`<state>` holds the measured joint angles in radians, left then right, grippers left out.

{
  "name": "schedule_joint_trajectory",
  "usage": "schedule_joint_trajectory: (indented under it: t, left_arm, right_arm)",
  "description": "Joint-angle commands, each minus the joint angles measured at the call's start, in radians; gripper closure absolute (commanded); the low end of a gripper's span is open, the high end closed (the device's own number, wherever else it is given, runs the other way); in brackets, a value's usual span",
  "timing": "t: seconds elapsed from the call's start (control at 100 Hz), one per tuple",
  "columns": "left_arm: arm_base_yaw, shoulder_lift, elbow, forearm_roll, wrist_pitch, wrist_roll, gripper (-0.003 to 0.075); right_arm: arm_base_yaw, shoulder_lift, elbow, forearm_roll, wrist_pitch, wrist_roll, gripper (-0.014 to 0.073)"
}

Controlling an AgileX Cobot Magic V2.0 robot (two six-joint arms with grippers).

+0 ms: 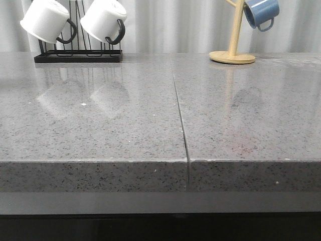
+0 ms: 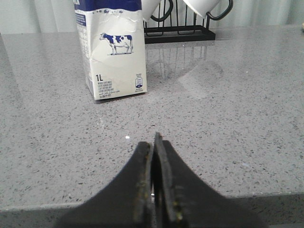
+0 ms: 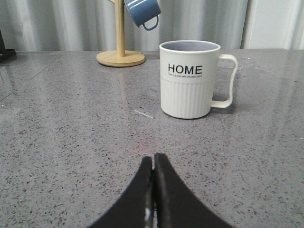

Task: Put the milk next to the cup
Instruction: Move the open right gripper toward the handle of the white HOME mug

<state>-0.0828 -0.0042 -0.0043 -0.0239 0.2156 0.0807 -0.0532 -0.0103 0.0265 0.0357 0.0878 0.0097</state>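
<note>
**Milk and cup each seen from a separate wrist, both grippers clenched on nothing**

From my left wrist camera, the milk (image 2: 111, 50) stands upright on the grey counter (image 2: 237, 118), well ahead of the left gripper (image 2: 154, 142), whose jaws are pressed together with nothing between them. Behind the milk I see the black mug rack (image 2: 180, 32) with white mugs (image 2: 202, 5) hanging on it.

On the right wrist camera, the cup (image 3: 190, 78) stands upright ahead of the right gripper (image 3: 153, 161), apart from it, handle pointing away from the wooden mug tree (image 3: 120, 52). Its jaws are also closed and hold nothing. I cannot make out anything inside the cup. A blue mug (image 3: 142, 12) hangs on the mug tree behind it.

The front camera shows me only the counter, rack and mug tree; neither milk, cup nor grippers appear there
</note>
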Motion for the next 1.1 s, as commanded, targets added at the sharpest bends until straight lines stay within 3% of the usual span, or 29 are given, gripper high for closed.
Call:
schedule_joint_trajectory:
  t: [0.0,0.55,0.74,1.09]
  left_arm:
    - [-0.006,-0.031,0.044,-0.008,-0.081,-0.010,0.0741]
    - [-0.006,-0.031,0.044,-0.008,-0.081,-0.010,0.0741]
    - [-0.006,-0.031,0.044,-0.008,-0.081,-0.010,0.0741]
    - [-0.006,-0.031,0.044,-0.008,-0.081,-0.010,0.0741]
  right_arm:
    - [-0.002,-0.018,-0.009,0.001,-0.072,-0.010,0.0659]
    - [-0.002,-0.018,-0.009,0.001,-0.083,-0.010,0.0659]
    - [-0.002,-0.018,-0.035,0.001,-0.189,-0.010,0.0659]
    - [-0.002,0.075,-0.286,0.001,0.189,-0.010,0.0659]
